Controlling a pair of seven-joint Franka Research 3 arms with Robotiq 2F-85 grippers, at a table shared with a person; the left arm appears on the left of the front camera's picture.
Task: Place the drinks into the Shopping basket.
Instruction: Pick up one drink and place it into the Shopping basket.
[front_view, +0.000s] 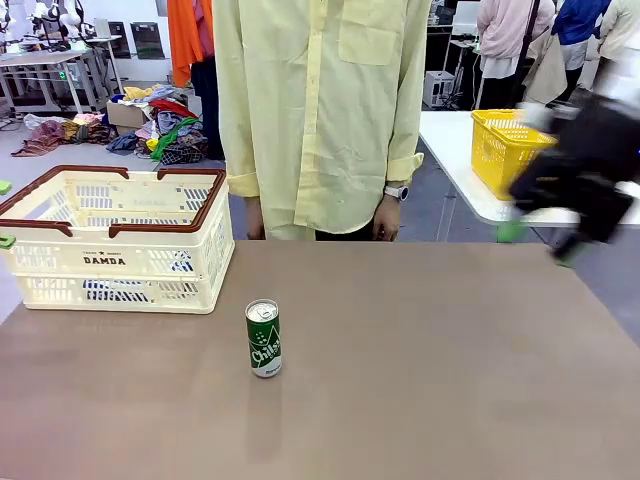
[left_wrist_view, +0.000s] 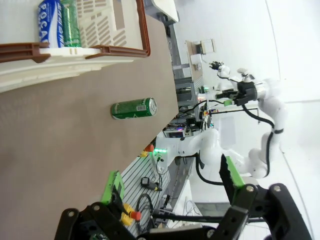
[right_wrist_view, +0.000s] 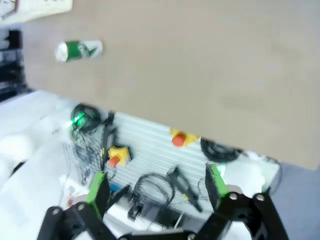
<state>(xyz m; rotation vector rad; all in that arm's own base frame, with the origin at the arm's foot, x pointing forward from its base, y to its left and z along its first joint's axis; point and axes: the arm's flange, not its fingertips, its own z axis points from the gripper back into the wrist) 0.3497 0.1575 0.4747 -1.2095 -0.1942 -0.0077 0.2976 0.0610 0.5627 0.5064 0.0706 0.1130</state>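
One green can (front_view: 264, 338) stands upright on the brown table (front_view: 450, 380), near its middle and a little toward the robot's left, apart from everything else; white script on its side reads roughly "Chilsu", though the last letters are hard to make out. In the left wrist view the same can (left_wrist_view: 133, 108) appears sideways, and two more cans show inside the Shopping basket (front_view: 110, 240): a blue one (left_wrist_view: 48, 23) with white print reading "POCA…" and a green one (left_wrist_view: 70, 24) touching it. The basket sits at the table's far left corner and carries "DAMDA" in dark letters on its cream side. The right gripper (front_view: 540, 238) hangs blurred above the table's far right edge, green pads pointing down, spread wide with nothing between them; its own camera shows the fingers (right_wrist_view: 97, 186) well apart. The left gripper (left_wrist_view: 172, 186) is likewise wide open and empty. A person in a pale yellow shirt (front_view: 320, 110) stands at the far side, hands at their sides.
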